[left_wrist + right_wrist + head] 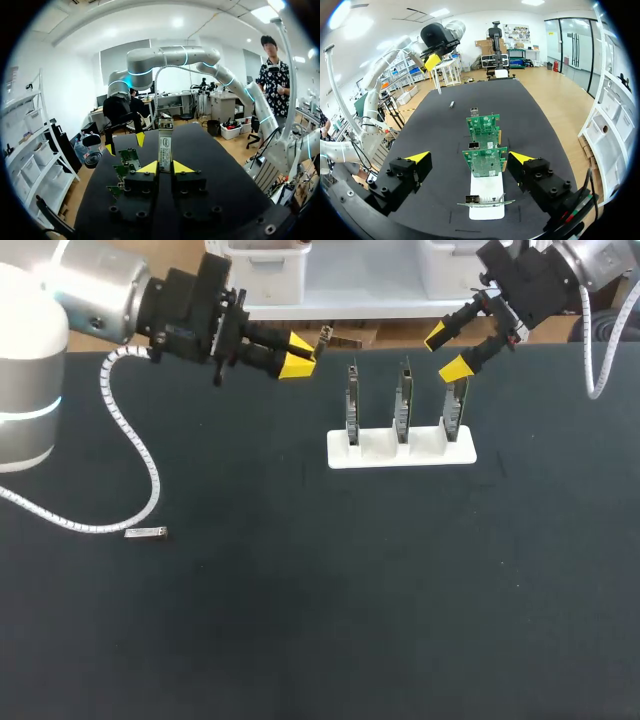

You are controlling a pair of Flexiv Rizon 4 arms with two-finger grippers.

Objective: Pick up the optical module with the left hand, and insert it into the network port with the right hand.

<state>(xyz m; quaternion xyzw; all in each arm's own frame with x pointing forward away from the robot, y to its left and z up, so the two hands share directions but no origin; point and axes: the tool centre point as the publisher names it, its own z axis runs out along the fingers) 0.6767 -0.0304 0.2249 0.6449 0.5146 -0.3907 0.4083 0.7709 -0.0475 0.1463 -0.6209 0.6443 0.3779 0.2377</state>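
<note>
From the head view, the left gripper (300, 354) hangs over the far side of the black table (300, 600), its yellow tips closed on the optical module (325, 336), which sticks out past them. A white rack (425, 450) stands near the middle of the table. It holds three circuit boards (403, 400) upright, one per slot. The right gripper (448, 352) hovers with its fingers spread wide, the lower tip just above the right-hand board. A small metal piece (146, 533) lies alone, well apart from the rack.

In the left wrist view, both tips press the module (165, 145) from either side, and it stands straight out ahead of them.

In the right wrist view, the wide-open fingers hold nothing and straddle the rack (485, 189) below. Each board carries a metal network port (473, 145) at one top corner.
</note>
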